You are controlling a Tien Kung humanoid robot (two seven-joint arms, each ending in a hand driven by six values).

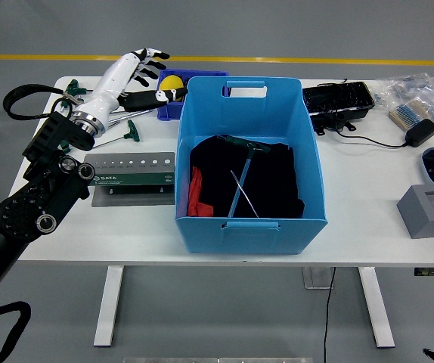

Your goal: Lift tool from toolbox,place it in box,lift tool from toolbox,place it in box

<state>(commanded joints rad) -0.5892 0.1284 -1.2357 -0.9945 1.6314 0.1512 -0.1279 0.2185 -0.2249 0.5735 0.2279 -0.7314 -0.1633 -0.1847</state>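
Observation:
The blue box (308, 178) stands mid-table with black cloth and a red item inside. On the cloth lies a green-handled T-wrench (240, 162), its shaft pointing toward the near wall. My left hand (143, 69), white with black fingertips, hovers open over the table's far left, above more green-handled T-wrenches (130, 128). The green tool holder (130, 176) with a row of holes lies left of the box. My right hand is barely in sight at the bottom right corner.
A small blue bin (165, 106) with a yellow ball (172, 83) sits behind the box's left corner. At the right are a black case (338, 100), a cabled adapter (420, 131), bagged parts (410, 94) and a grey block (431, 209).

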